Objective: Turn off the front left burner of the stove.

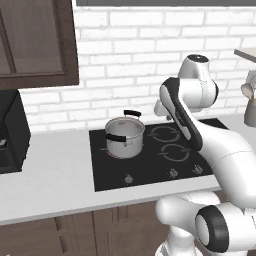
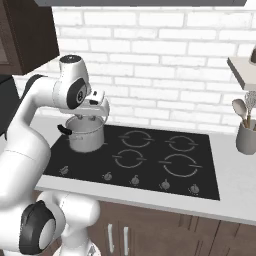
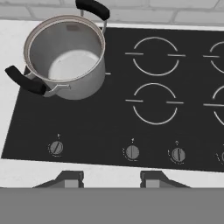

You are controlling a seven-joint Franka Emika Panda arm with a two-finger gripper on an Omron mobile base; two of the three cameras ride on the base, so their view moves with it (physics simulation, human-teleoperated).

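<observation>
The stove (image 1: 150, 165) is a black glass cooktop set in a pale counter. A steel pot (image 3: 65, 57) with black handles stands on the left burner (image 1: 110, 151), of which a faint reddish ring shows around the pot's base. Silver knobs line the stove's front edge; the leftmost knob (image 3: 56, 148) lies in front of the pot, and four more knobs (image 3: 132, 152) follow to the right. My gripper (image 3: 111, 177) hangs open above the front of the stove, well clear of the knobs, with nothing between its fingers. It hangs above the pot (image 2: 86, 134) in the right base view.
A black boxy appliance (image 1: 10, 132) stands on the counter left of the stove. A grey utensil holder (image 2: 246, 136) sits to the right, under a shelf (image 2: 242, 70). A dark wall cabinet (image 1: 37, 42) hangs at upper left. Grey-ringed zones (image 3: 155, 103) lie right of the pot.
</observation>
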